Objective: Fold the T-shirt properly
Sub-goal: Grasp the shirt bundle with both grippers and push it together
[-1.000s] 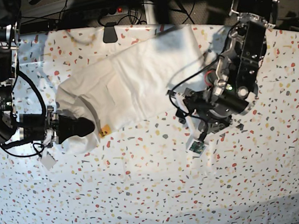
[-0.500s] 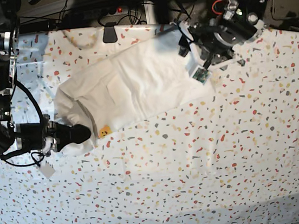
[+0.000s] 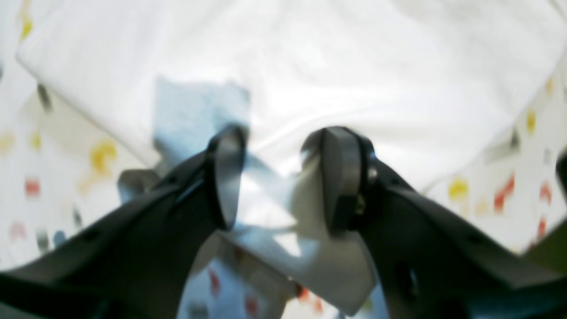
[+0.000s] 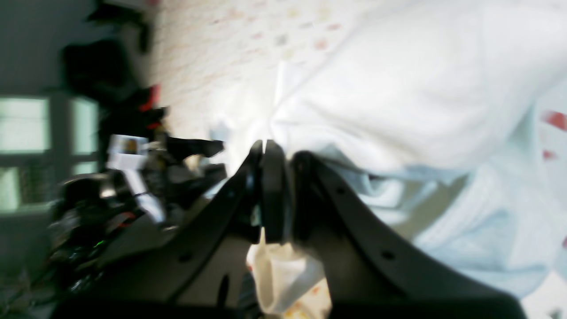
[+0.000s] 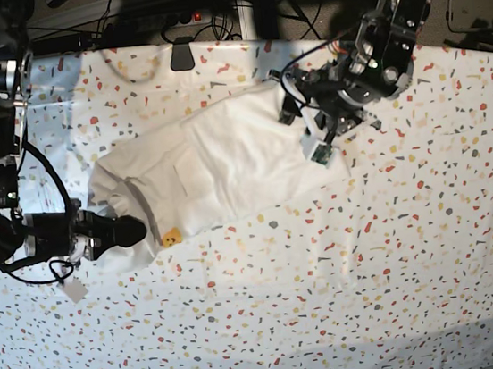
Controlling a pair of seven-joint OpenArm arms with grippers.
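The white T-shirt lies spread across the speckled table cover, plain side up, with a small yellow print showing at its near left corner. My right gripper is at that corner, shut on the T-shirt's cloth; in the right wrist view its fingers are pressed together beside the white fabric. My left gripper is down on the T-shirt's right edge. In the left wrist view the left gripper is open, its fingers down in the T-shirt's cloth, with nothing gripped.
A black clip-like object sits at the table's back edge, with cables behind it. Small white tags hang from the left gripper and from the right arm. The cover runs wide to the front and right.
The left arm has swung from the back right down onto the T-shirt's right edge. The right gripper has drawn the shirt's corner a little left and toward the front.
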